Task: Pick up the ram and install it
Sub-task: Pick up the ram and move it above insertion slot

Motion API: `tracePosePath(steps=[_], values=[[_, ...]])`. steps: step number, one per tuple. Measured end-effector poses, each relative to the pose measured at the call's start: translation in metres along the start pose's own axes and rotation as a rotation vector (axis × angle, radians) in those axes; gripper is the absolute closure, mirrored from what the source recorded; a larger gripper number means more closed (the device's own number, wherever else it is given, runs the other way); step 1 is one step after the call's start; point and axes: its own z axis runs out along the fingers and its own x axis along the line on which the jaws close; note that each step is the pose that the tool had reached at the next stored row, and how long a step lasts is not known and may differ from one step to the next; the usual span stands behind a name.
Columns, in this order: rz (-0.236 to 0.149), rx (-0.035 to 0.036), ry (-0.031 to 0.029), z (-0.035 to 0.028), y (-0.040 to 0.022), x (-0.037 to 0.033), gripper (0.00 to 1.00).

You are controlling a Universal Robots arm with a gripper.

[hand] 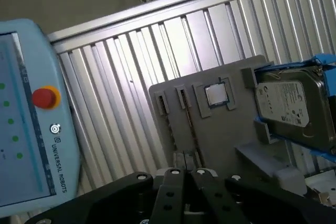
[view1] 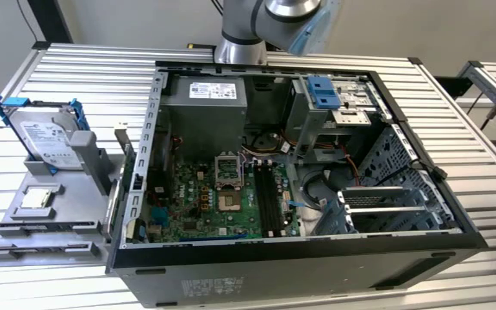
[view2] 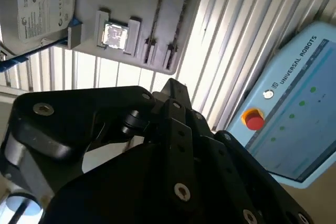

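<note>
Grey holder (view1: 67,194) — hard drive (view1: 48,139), processor chip (view1: 39,199) — computer case (view1: 317,258) beside, black tool (hand: 185,171) closed

The table (view1: 75,64) is silver-grey metal, ribbed in long parallel slats. The holder (view1: 75,194) at the table's edge, on the exterior view's left, is plain mid-grey. The hard drive (view1: 48,139) is silver with a white label and bright blue brackets (view1: 11,103). The processor chip (view1: 39,199) is pale silver. What may be the ram (hand: 189,124), a thin strip, looks blackish. The computer case (view1: 317,265) is black, its motherboard (view1: 201,206) green, its drive bracket (view1: 321,92) blue. The pendant (hand: 26,145) is pale blue with green dots and a red button (hand: 44,97). The gripper (view2: 174,90) is matte black.
</note>
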Motion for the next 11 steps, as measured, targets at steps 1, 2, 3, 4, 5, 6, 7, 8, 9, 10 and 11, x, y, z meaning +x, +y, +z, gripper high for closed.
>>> tracePosePath(steps=[1,2,3,4,5,6,7,8,9,10,11], values=[[-0.018,-0.0008,0.0002,0.0001,0.0,-0.0001,1.0],[-0.036,-0.0017,0.0006,0.0,0.0001,-0.0001,1.0],[-0.054,-0.0026,0.001,0.0,0.0,-0.0001,1.0],[-0.072,-0.0035,0.0013,0.0,0.0,-0.0001,1.0],[-0.09,-0.0044,0.0016,0.0,0.0,-0.0001,1.0],[-0.11,-0.0053,0.0019,0.0,0.0,-0.0001,1.0],[-0.126,-0.0061,0.0022,0.0,0.0,-0.0001,1.0],[-0.145,-0.0071,0.0026,0.0,0.0,-0.0001,1.0],[-0.163,-0.0079,0.0029,0.0,0.0,-0.0001,1.0],[-0.181,-0.0088,0.0032,0.0,0.0,-0.0001,1.0],[-0.2,-0.0097,0.0036,0.0,0.0,-0.0001,1.0]])
